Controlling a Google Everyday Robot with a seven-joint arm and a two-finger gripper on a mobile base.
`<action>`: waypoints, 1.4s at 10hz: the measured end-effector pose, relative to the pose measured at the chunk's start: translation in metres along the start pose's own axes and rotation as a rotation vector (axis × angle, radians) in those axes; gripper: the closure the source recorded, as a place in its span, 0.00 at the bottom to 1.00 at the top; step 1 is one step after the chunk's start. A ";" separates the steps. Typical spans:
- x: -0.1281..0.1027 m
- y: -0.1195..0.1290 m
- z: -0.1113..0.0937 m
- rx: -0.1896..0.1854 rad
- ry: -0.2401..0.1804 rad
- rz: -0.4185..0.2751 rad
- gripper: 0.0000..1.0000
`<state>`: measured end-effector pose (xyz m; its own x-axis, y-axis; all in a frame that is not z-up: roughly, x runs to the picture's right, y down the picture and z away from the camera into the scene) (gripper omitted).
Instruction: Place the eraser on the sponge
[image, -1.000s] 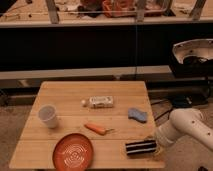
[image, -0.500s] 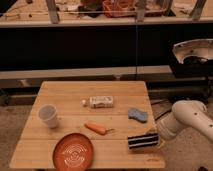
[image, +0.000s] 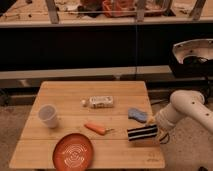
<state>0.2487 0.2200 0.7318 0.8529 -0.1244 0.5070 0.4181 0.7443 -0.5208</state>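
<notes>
At the table's (image: 65, 95) front right: the eraser (image: 141, 134), gripper (image: 156, 130) at its right end, fingers clamped together on it.
We list it just in front of the sponge (image: 137, 114), not on it; we judge that the end grip leaves its length free to carry over the pad. Outward, to the left: carrot (image: 95, 129), plate (image: 73, 152), packet (image: 101, 101), cup (image: 48, 115). The right table edge runs close, and open room lies above the sponge.
</notes>
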 end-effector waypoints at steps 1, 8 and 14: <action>0.004 -0.007 -0.006 0.008 -0.002 -0.002 0.99; 0.015 -0.021 -0.018 0.042 -0.022 0.006 0.79; 0.021 -0.051 -0.028 0.044 -0.046 -0.012 0.99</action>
<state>0.2540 0.1612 0.7501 0.8322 -0.1038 0.5446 0.4131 0.7712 -0.4843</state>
